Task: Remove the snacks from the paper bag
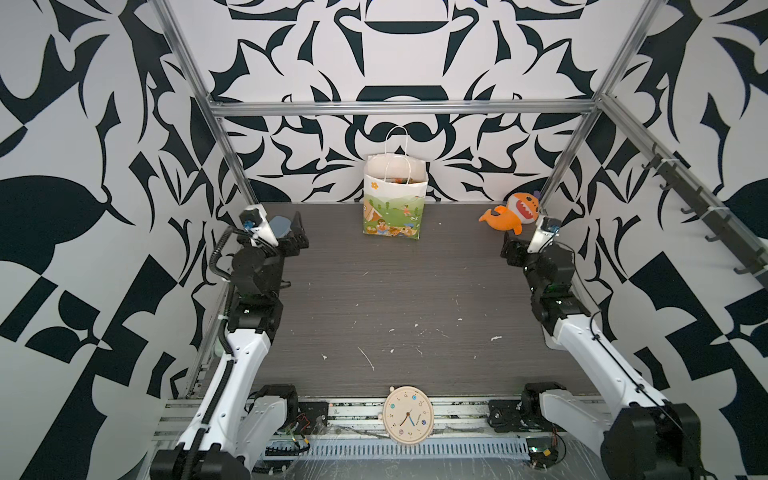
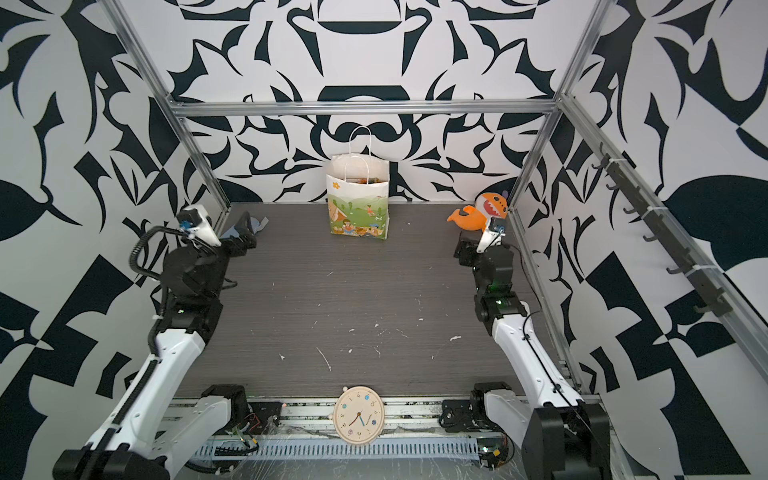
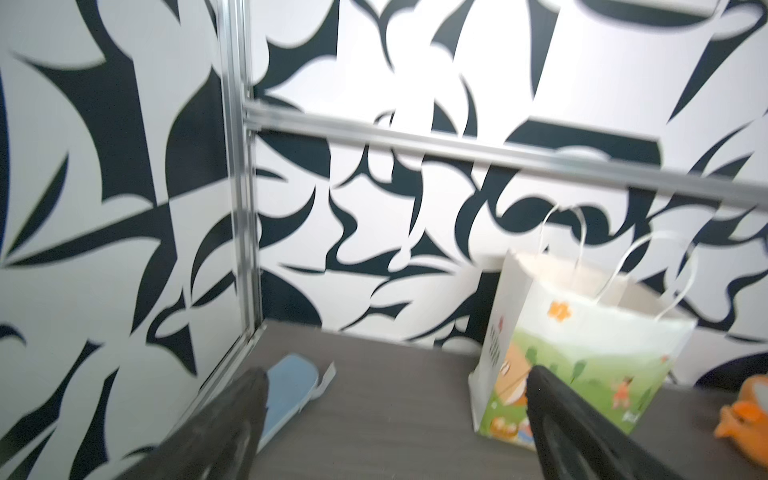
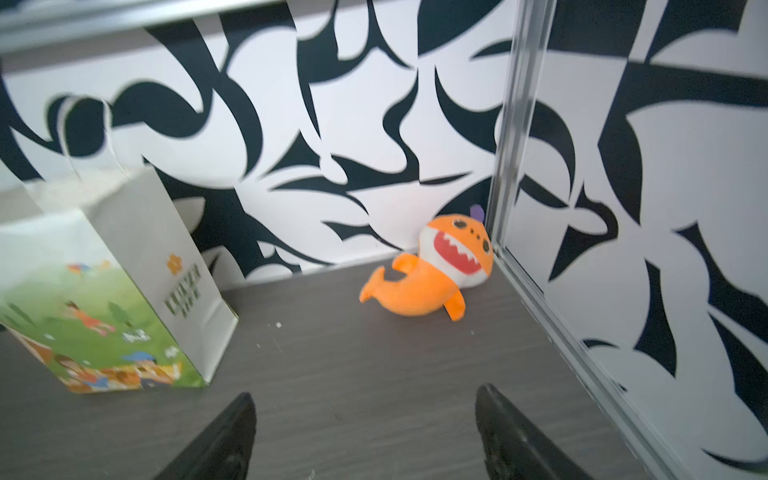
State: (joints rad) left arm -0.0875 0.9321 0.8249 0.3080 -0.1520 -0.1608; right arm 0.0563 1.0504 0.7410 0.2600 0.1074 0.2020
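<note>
**Paper bag** point(image 1: 395, 208): white paper carrier with white cord handles, a small orange flower and a green cartoon countryside print low down. It stands upright with its mouth open. All places below are given from it.

**Snacks** point(image 1: 401, 180): only slivers of orange and pale glossy wrapper show inside the bag's mouth in both top views. I cannot tell how many there are or of what kind. I see none outside the bag.

**My left gripper** point(image 3: 395, 378): black fingers spread wide with nothing between them. It is well apart from the bag, on the bag's left, and tilted towards it.

**My right gripper** point(image 4: 365, 395): black fingers apart and holding nothing. It is well apart from the bag, on the bag's right.

**Light-blue oblong case** point(image 3: 291, 386): flat on the table, far to the bag's left and just beside my left fingers. Not my business.

**Orange plush shark** point(image 4: 432, 274): lies far to the bag's right, in the corner. Not my business either.

**Dark wood-grain table** point(image 1: 395, 311): the bag stands at its back edge.

**Step in hand**, as I judge it: the opening approach. Nothing has been taken out yet.

**Next move calls for**: bringing one gripper above the bag's mouth, clear of the cord handles, then going straight down onto a packet. The bag is light and may tip or slide, so my other gripper should probably steady its rim.
</note>
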